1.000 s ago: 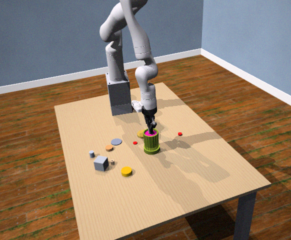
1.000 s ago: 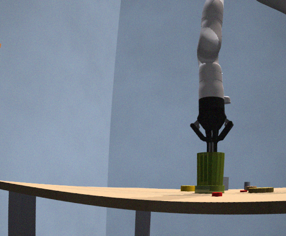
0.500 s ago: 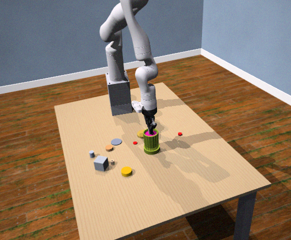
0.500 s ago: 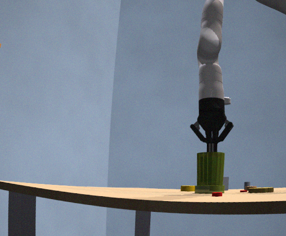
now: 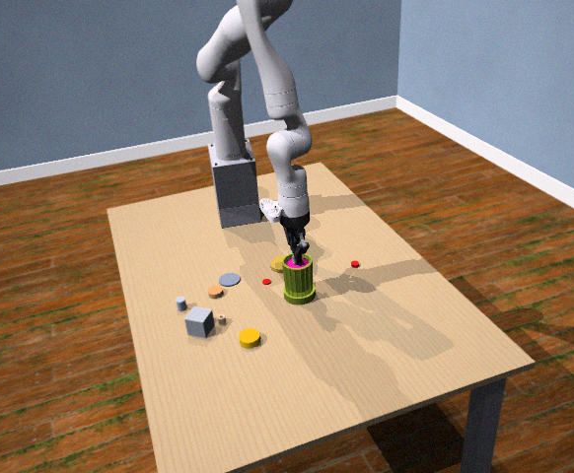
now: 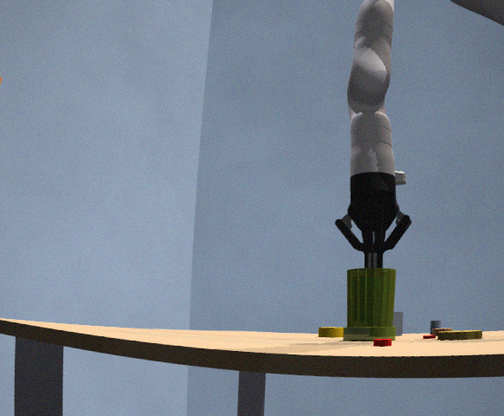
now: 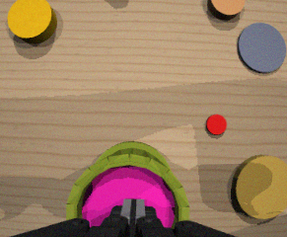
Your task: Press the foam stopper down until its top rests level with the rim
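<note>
1. A grey cube (image 5: 199, 321) and a flat yellow disc (image 5: 250, 337) lie on the left of the wooden table (image 5: 327, 381).
2. The ribbed green jar (image 5: 298, 284) stands upright mid-table, its magenta foam stopper (image 7: 126, 193) sunk inside the rim.
3. The black gripper (image 6: 373, 263) points straight down into the jar mouth, fingers pressed together, tips on the foam and holding nothing.
4. A small red dot (image 5: 354, 263) lies well to the jar's right.

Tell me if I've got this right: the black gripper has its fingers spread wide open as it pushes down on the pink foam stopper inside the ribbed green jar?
Not quite. The black gripper has its fingers shut together, holding nothing, as the exterior view shows. The rest holds: it pushes on the pink foam stopper inside the ribbed green jar.
</note>
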